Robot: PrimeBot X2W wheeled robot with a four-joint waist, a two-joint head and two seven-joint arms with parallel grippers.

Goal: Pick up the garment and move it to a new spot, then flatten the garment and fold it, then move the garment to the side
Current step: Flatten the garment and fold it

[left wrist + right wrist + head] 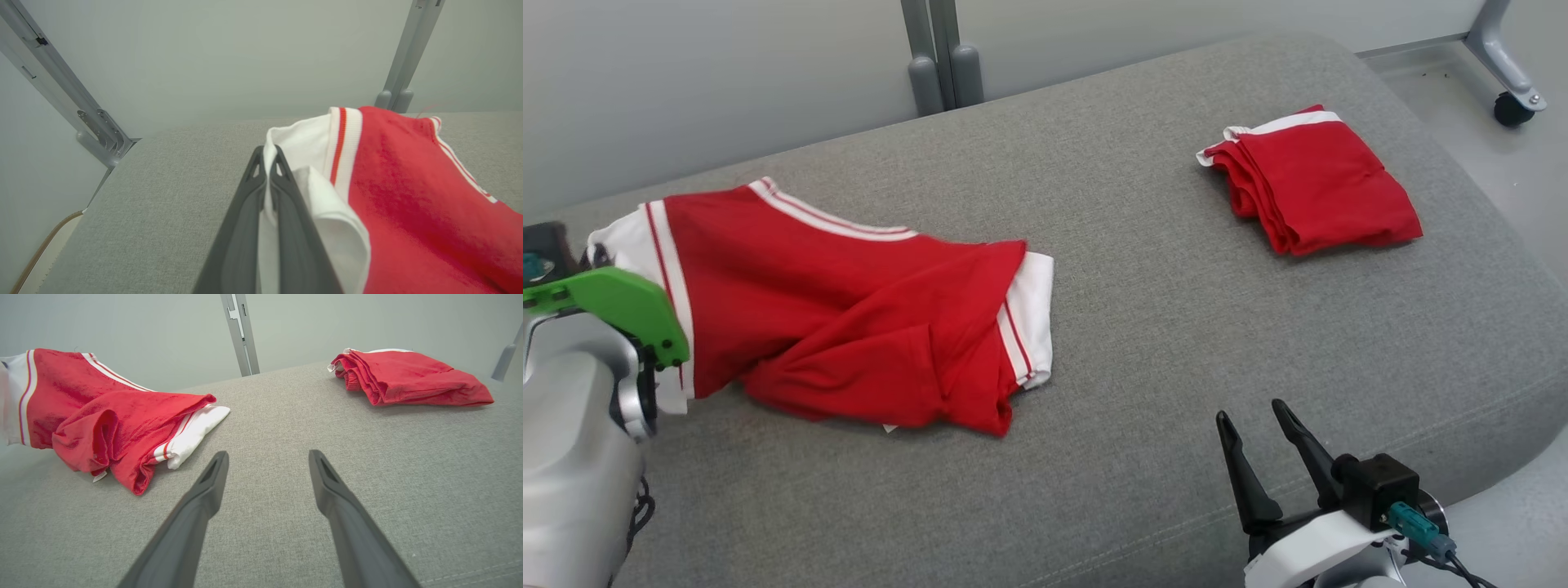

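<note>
Red shirt (849, 327) trails rightward from the left gripper (269, 153), fingers (245, 212) pinching its white sleeve (302, 151), toward the right gripper (1250, 411) hovering spread apart.

A folded red garment (1315, 184) with white trim lies upper right on the grey upholstered bench (1143, 343). Grey frame posts (943, 57) stand top centre; a caster wheel (1512, 109), top right corner.

light: bright, even | shadows: soft under garment (849, 327) | wrist views: edges bowed, foreground slightly soft
</note>
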